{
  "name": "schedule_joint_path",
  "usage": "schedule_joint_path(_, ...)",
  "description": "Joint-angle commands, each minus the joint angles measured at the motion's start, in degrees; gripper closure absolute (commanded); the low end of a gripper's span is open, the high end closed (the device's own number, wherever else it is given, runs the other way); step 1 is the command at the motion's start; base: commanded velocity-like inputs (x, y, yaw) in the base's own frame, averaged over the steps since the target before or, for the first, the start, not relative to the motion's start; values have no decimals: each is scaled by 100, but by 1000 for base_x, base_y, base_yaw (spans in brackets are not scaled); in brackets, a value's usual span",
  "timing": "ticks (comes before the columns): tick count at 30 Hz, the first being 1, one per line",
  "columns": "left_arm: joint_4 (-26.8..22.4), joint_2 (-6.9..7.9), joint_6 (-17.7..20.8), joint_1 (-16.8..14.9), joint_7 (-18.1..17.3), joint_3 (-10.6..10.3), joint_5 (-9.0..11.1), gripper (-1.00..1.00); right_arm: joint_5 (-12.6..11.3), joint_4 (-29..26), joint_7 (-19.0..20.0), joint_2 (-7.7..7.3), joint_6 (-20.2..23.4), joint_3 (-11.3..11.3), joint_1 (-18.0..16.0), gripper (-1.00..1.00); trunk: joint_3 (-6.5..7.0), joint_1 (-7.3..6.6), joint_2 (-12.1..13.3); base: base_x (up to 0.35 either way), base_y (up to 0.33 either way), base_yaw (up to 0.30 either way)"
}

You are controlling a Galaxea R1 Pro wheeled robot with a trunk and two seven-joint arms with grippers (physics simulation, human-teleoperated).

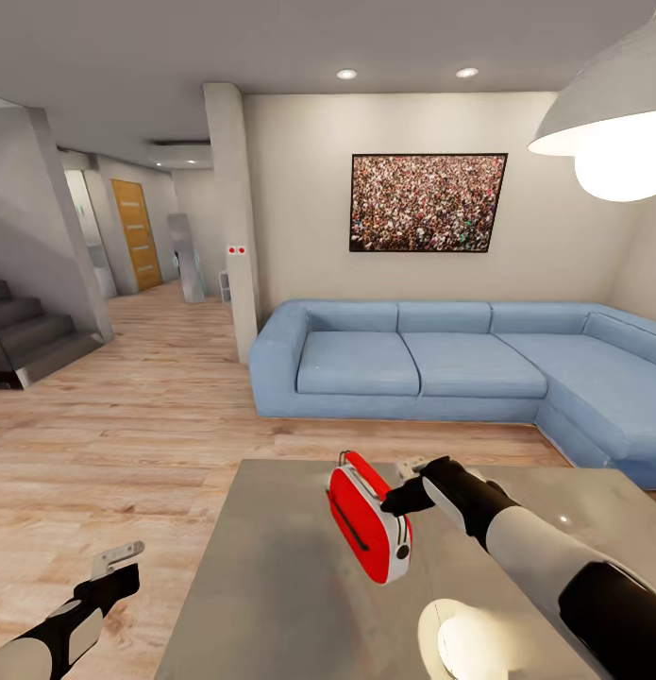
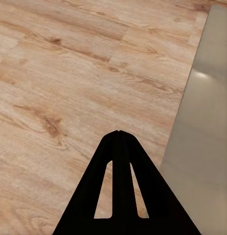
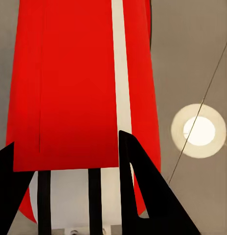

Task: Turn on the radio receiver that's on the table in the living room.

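The red radio receiver (image 1: 365, 519), with white sides and a thin dark handle, is held tilted in my right gripper above the glossy grey table (image 1: 271, 576). My right gripper (image 1: 408, 484) has hold of the radio at its right side. In the right wrist view the radio (image 3: 79, 83) is very close, and the gripper's dark fingers (image 3: 143, 186) are closed on it, one on each side. My left gripper (image 1: 127, 551) hangs low over the wood floor left of the table; its fingers (image 2: 118, 147) meet at the tip, shut on nothing.
A long blue corner sofa (image 1: 412, 364) runs behind the table under a framed crowd picture (image 1: 427, 201). A white dome pendant lamp (image 1: 611, 123) hangs at the upper right, mirrored in the tabletop (image 1: 460, 642). A pillar (image 1: 228, 236) and stairs (image 1: 30, 335) stand to the left.
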Motion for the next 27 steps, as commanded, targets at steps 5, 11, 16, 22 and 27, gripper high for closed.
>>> schedule_joint_path(5,0,-12,0,0,8,0,-5,100,-29,38,-283,16,6,-9,-1,100,0,0,0,0,0,0)
schedule_joint_path(11,0,-4,0,0,4,0,-7,100,-42,174,-420,50,-75,-9,40,100,0,0,0,0,0,0)
schedule_joint_path(16,9,-35,7,0,-5,-6,-16,100,-44,624,-361,56,-729,-5,71,100,0,0,0,0,0,0)
schedule_joint_path(22,20,-58,9,0,-14,-16,-24,100,-45,872,-329,126,-971,-1,77,100,0,0,0,0,0,0)
schedule_joint_path(27,25,-65,9,0,-17,-21,-24,100,-52,999,-315,139,-1003,-2,84,100,0,0,0,0,0,0)
